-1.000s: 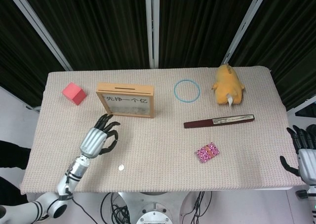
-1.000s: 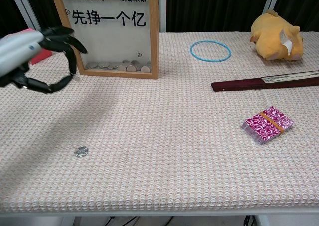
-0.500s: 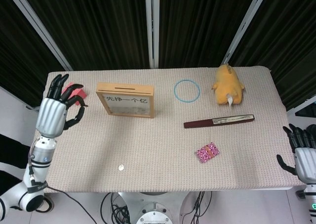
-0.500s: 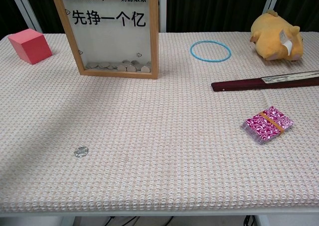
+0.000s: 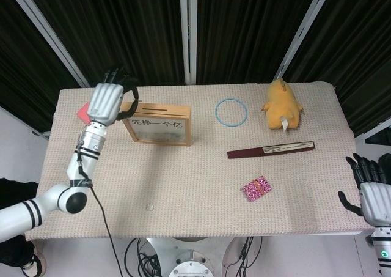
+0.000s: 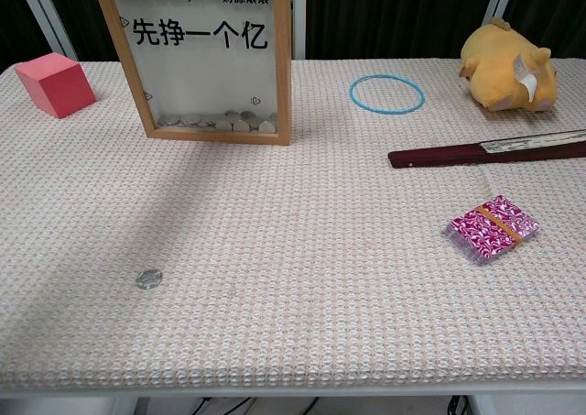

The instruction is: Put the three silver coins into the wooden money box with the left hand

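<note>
The left robot hand (image 5: 107,99) is hovering by the wooden money box's (image 5: 156,123) left top corner, fingers curled; whether it's holding anything, I can't tell. One silver coin (image 6: 147,278) is lying on the worktop (image 6: 302,278). The right robot hand (image 5: 374,192) is hanging open, off the edge.

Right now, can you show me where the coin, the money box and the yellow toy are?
coin (image 6: 148,278): chest view, middle of its face.
money box (image 6: 206,56): chest view, middle of the clear front pane.
yellow toy (image 6: 499,70): chest view, middle of its body.
</note>
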Motion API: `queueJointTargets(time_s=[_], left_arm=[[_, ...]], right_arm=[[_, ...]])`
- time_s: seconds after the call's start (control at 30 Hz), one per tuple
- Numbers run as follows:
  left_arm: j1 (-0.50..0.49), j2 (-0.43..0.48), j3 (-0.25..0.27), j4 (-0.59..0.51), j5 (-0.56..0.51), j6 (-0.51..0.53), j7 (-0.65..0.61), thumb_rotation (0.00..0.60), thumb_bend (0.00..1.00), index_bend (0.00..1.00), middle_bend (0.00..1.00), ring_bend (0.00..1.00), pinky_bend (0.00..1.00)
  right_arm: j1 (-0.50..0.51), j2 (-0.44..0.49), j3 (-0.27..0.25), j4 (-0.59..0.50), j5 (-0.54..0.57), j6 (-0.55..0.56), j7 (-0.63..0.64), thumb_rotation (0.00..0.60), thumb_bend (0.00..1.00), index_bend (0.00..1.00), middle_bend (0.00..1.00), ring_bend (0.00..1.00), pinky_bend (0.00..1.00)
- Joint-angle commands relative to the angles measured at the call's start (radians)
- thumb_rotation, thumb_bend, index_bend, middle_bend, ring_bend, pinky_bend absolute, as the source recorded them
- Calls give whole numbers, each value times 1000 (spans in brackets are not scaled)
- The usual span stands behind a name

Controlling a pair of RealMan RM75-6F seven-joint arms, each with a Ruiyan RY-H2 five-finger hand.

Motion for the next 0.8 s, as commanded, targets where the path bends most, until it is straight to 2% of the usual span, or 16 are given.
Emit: queueJointTargets(time_s=[0.03,0.4,0.8], left_arm=[[-21,-15,18,9,-23,-29,19,600,434,627,252,12,16],[-46,-44,29,28,-81,-46,-6,600,436,632,252,12,13],[-68,-80,43,61,-131,-21,27,600,436,632,254,12,12]], right_arm=[[1,-1,-1,1,-1,-2,-2,600,277,0,0,0,0],[2,-5,-1,19,9,-9,15,600,278,0,0,0,0],[3,1,1,27,13,-12,28,600,277,0,0,0,0]])
